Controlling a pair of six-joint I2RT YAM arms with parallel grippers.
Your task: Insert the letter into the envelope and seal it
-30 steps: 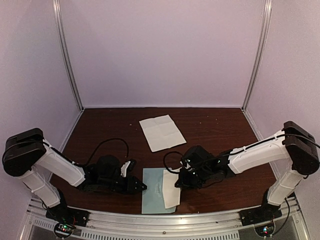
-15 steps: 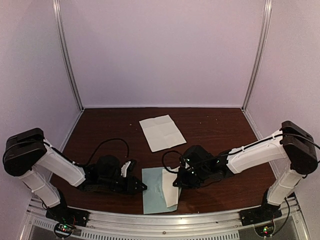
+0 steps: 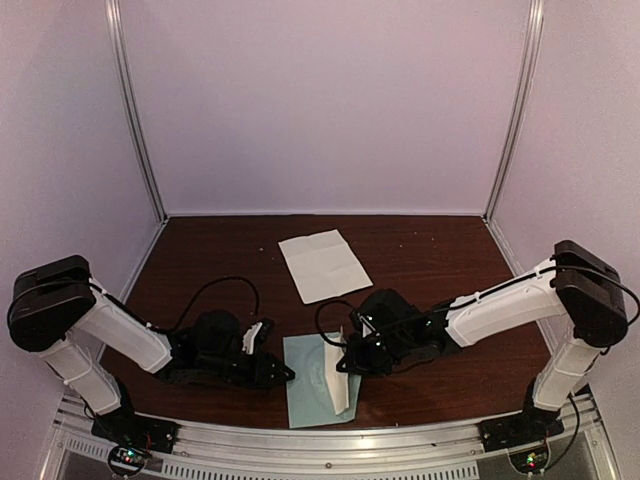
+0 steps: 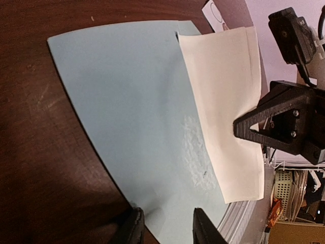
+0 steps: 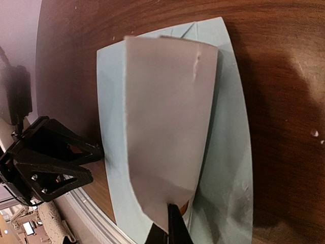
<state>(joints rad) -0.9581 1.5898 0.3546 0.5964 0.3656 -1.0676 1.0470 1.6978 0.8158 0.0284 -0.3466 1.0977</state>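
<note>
envelope (image 3: 303, 392) lies flat at the worktop's (image 3: 430, 260) 6 o'clock edge, between the two arms, and has turned only slightly in the last second. what has changed more is the letter (image 3: 342, 385). a second ago it lay fairly flat over the envelope's 3 o'clock half. now the right gripper (image 3: 343, 365), clamped tight on one edge of it, has carried it towards 9 o'clock and tipped it up, so it stands bowed over the envelope's middle, with its far edge down near the paper.

the left gripper (image 3: 285, 375) has stayed at the envelope's 9 o'clock edge. its jaws are part-way apart and the edge runs between the tips. i cannot tell whether they press on it or only rest there.

my reading is that the letter is being swept across to find the envelope's mouth, with the left arm there to stop the envelope sliding. i cannot tell whether any edge has entered yet, and most of the letter is plainly outside. insertion is barely begun and sealing is not started. a spare sheet (image 3: 323, 264) lies apart at 12 o'clock.
</note>
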